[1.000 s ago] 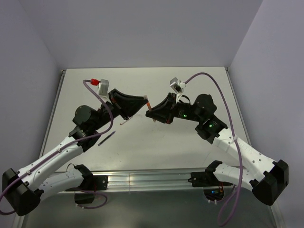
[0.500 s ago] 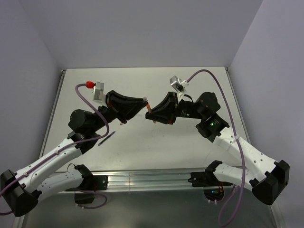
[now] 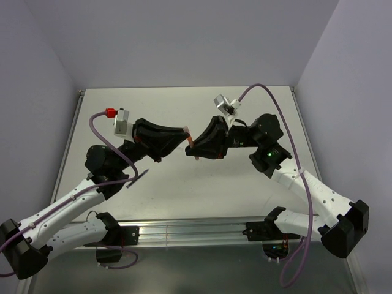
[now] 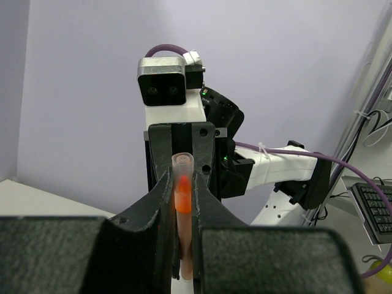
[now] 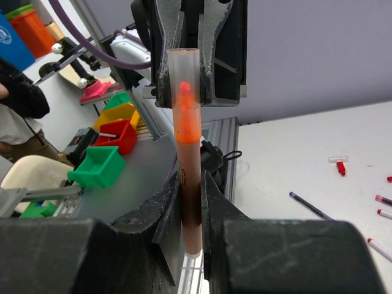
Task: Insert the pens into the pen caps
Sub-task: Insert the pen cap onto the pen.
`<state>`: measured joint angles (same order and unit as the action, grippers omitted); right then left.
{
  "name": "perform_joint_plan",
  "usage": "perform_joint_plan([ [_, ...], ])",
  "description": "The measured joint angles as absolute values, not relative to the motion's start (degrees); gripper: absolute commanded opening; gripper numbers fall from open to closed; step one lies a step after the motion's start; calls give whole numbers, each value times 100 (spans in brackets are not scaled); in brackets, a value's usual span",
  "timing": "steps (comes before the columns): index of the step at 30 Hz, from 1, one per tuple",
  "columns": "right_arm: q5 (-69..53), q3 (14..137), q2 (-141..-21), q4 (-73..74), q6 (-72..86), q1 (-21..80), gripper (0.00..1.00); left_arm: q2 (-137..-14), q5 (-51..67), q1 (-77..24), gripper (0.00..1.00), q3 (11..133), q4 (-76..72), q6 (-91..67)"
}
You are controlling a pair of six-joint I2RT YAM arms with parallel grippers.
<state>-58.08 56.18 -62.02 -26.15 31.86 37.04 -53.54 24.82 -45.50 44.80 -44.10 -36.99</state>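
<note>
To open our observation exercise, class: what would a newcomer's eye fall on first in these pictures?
In mid-air above the middle of the table, the right gripper clamps a pen by its barrel while the left gripper, facing it, grips the clear cap, with the orange tip inside. A few loose pens lie on the table, at the right of the right wrist view.

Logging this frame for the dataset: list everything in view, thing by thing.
table: one, white; under both arms.
held pen: one, brown barrel, orange front; raised above the table.
pen cap: one, clear; over the held pen's tip.
dark pen: one, dark purple; lying on the table.
red-and-white piece: one, short, perhaps a cap; on the table.
more pens: several, cut off at the right wrist view's edge.
bins: green, red, yellow; off the table.
keyboard: one, dark; off the table.
left gripper: black, shut on the pen cap.
right gripper: black, shut on the held pen.
</note>
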Motion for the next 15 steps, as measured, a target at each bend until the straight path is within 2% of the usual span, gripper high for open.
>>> perform_joint_plan([
  [6,-5765,5767,-6239,-2379,3111,3699,0,-5269,2272,-4578,0,4464,-4294,-3607],
  [15,-4759,6007,-6239,-1361,2606,3728,0,-5266,1168,-4689,0,4619,-3524,-3450],
])
